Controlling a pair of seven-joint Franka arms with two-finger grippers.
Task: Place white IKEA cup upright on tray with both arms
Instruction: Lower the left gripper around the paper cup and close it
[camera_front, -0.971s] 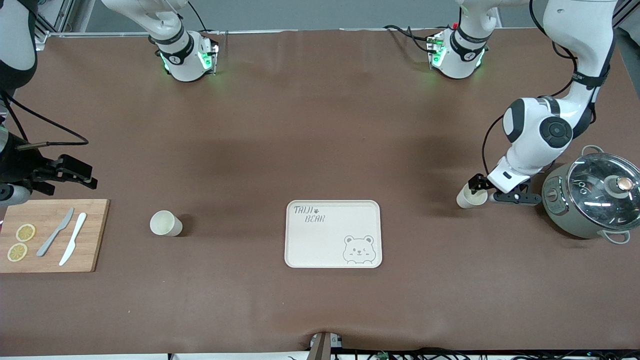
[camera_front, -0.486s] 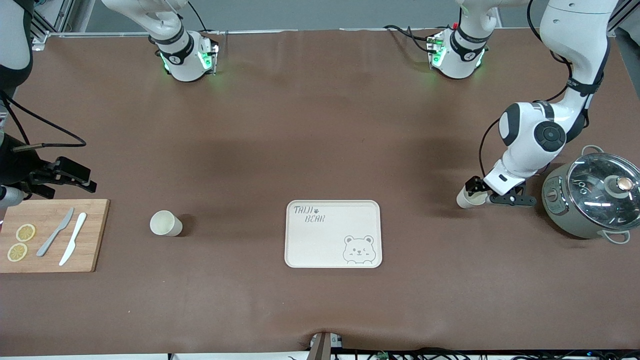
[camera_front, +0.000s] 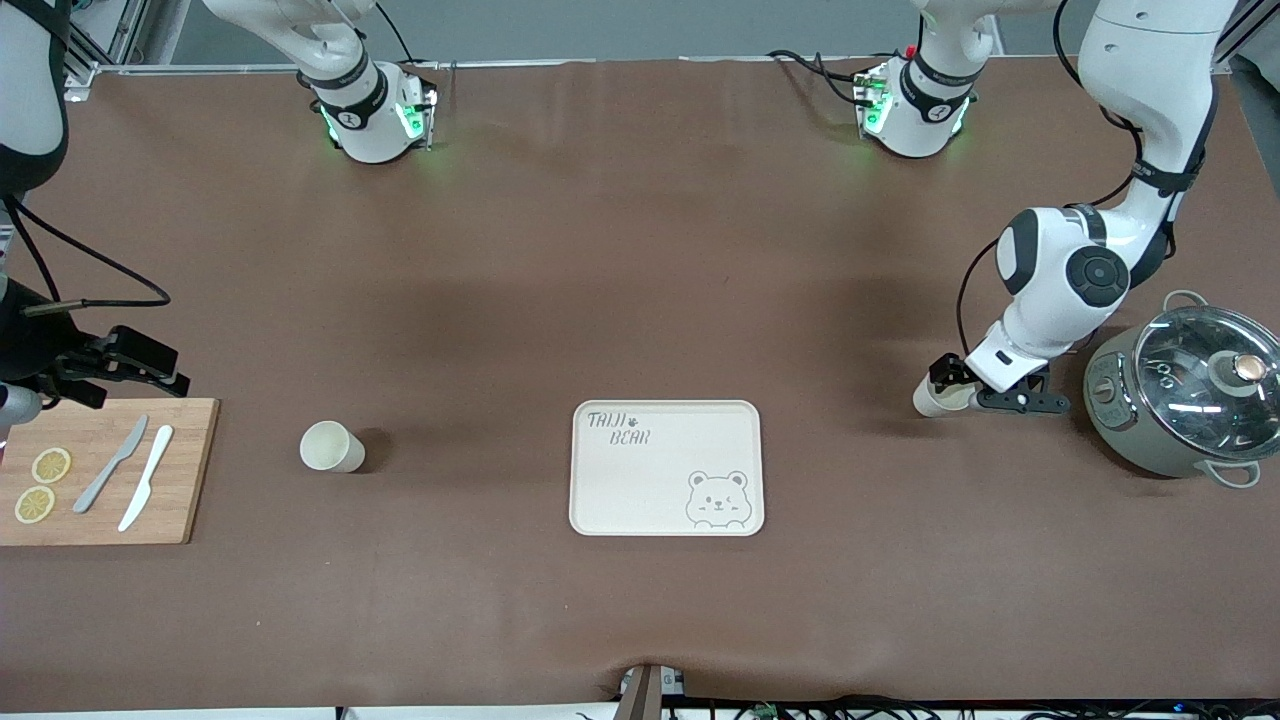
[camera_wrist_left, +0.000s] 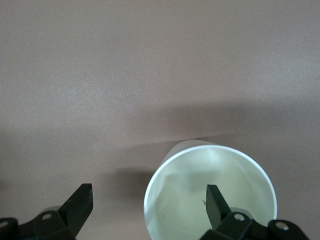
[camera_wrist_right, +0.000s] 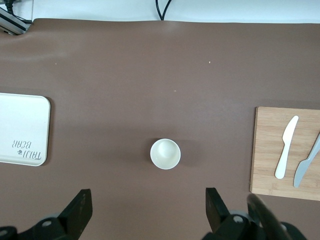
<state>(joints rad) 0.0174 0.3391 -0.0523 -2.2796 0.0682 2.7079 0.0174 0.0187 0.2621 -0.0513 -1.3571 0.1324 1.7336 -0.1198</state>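
Straddling the rim of a white cup (camera_front: 938, 398) near the pot (camera_front: 1180, 400), the left claw (camera_wrist_left: 150, 205) is low at the table (camera_front: 640, 250) with fingers apart: one finger (camera_wrist_left: 216, 202) inside the cup's mouth, the other outside the wall, likely set for a rim pinch. Nothing gripped yet. Right claw (camera_wrist_right: 147, 210) hangs with fingers apart above the cutting board's (camera_front: 180, 470) edge, looking down on the second upright cup (camera_front: 330, 446), probably waiting its turn. Tray (camera_front: 600, 500) sits bare between both cups, nearer the front camera. Knives (camera_front: 130, 475) and lemon slices (camera_front: 42, 485) lie on the board.
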